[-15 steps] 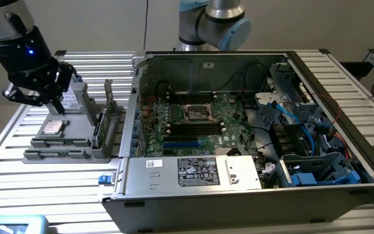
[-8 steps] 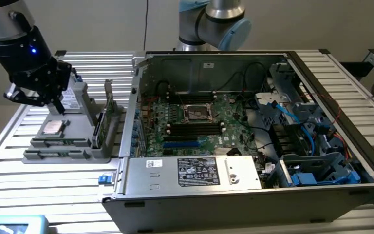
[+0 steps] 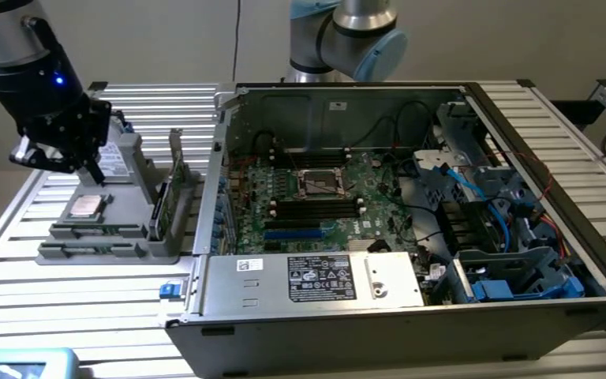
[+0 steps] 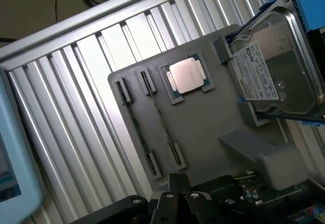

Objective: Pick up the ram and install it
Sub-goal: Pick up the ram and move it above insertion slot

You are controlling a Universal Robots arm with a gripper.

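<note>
Two ram sticks stand on edge in a grey holder tray (image 3: 103,251) on the exterior view's left: one (image 3: 176,170) further back, one (image 3: 160,209) nearer. In the wrist view they run edge-on as thin dark lines (image 4: 161,118) (image 4: 134,127) across the tray (image 4: 203,127). My gripper (image 3: 91,170) hangs above the tray's back left part, higher than the sticks and apart from them. Its fingers (image 4: 175,193) are shut with nothing between them.
An open computer case (image 3: 387,316) fills the exterior view's middle and right, with the motherboard (image 3: 330,225) and its black slots (image 3: 314,209) and blue slots (image 3: 293,234) lying flat inside. A hard drive (image 4: 277,76) stands at the tray's far end. The table (image 3: 72,308) is slatted metal.
</note>
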